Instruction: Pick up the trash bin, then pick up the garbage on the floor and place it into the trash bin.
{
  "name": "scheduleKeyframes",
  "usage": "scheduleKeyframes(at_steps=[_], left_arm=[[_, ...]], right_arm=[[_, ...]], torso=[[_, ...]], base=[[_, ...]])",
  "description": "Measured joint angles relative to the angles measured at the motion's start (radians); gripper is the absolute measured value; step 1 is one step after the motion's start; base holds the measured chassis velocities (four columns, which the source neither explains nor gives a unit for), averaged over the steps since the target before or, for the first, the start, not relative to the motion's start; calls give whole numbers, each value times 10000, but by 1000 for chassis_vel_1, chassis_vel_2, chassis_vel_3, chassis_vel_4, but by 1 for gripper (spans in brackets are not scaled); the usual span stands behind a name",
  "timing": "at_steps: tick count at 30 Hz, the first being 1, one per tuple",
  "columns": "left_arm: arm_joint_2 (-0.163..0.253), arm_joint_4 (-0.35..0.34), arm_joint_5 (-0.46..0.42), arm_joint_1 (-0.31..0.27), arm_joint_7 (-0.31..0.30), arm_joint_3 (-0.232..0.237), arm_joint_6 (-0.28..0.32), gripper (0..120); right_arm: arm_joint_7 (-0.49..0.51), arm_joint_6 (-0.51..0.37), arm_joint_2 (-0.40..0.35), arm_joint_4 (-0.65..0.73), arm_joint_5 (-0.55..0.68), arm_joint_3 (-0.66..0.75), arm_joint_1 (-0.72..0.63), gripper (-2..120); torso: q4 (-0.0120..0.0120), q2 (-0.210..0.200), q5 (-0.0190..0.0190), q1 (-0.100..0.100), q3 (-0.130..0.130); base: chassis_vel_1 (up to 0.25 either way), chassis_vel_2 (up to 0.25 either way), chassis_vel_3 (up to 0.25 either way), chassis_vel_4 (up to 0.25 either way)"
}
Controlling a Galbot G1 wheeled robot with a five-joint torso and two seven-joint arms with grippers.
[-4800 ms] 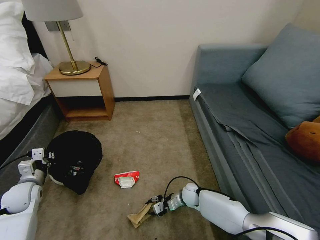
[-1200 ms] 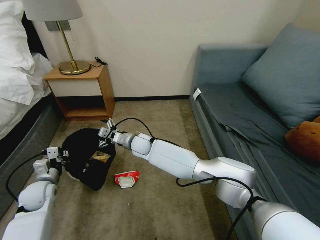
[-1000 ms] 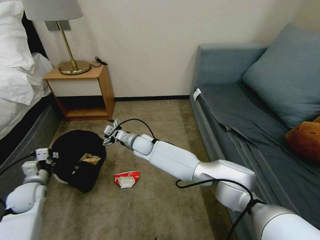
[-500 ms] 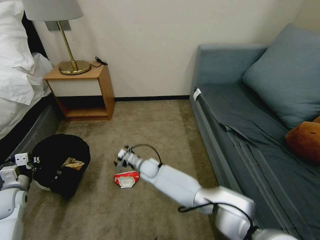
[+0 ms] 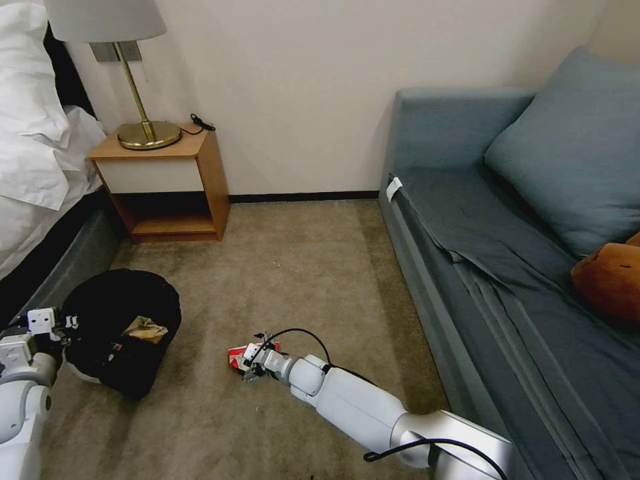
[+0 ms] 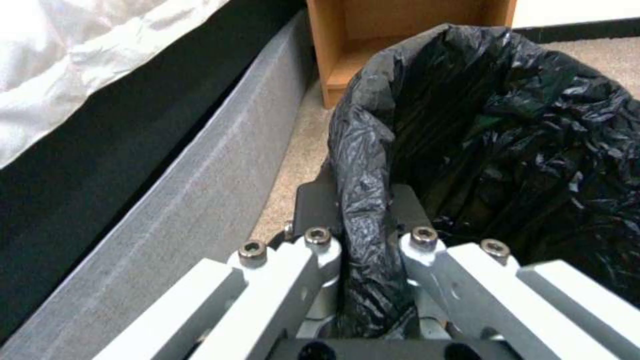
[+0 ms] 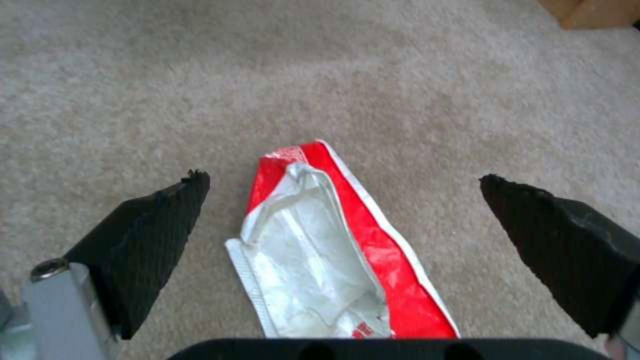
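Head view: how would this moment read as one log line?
left gripper: shut on trash bin rim | right gripper: open over red-and-white wrapper on carpet

Mostly hidden in the head view: red-and-white wrapper [image 5: 235, 352], covered by the right pincer [image 5: 251, 364]. Cut off at the left edge: bed [image 5: 33, 153]. Too small and dark to identify: litter [image 5: 145, 328] inside the trash bin [image 5: 120, 303].
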Motion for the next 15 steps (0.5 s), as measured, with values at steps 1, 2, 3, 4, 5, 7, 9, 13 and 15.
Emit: scheduleKeyframes(at_steps=[1,2,3,4,5,7,9,13,15], left_arm=[[0,0,0,0,0,0,0,4],[-5,-59,-4,76,7,-50,17,4],[-5,-59,-4,76,7,-50,17,4],[-19,-134,-5,168,11,-97,35,4],[-29,-215,-8,260,12,-139,46,4],[-43,-299,-11,335,11,-179,69,4],[-63,-376,-13,374,9,-195,94,4],[-132,-563,-21,403,-7,-194,138,4],[-171,-655,-23,436,-11,-173,149,4]], right_arm=[[0,0,0,0,0,0,0,100],[-93,108,0,-41,-20,5,7,100],[-93,108,0,-41,-20,5,7,100],[-225,217,0,-49,-25,-18,13,100],[-307,310,1,-105,-35,-29,20,100],[-360,426,1,-253,-95,-10,27,100],[-394,542,1,-459,-231,76,37,100],[-433,673,-1,-919,-454,189,66,100],[-496,706,0,-1111,-497,197,77,100]], torso=[[0,0,0,0,0],[1,1,0,0,0],[1,1,0,0,0],[0,0,0,0,0],[0,0,1,0,0],[2,0,1,0,0],[2,0,1,0,0],[-3,0,1,0,1],[-2,1,2,0,1]], base=[[0,0,0,0],[0,0,0,0],[0,0,0,0],[0,0,0,0],[0,0,0,0],[0,0,0,0],[0,0,0,0],[0,0,0,0],[0,0,0,0]])
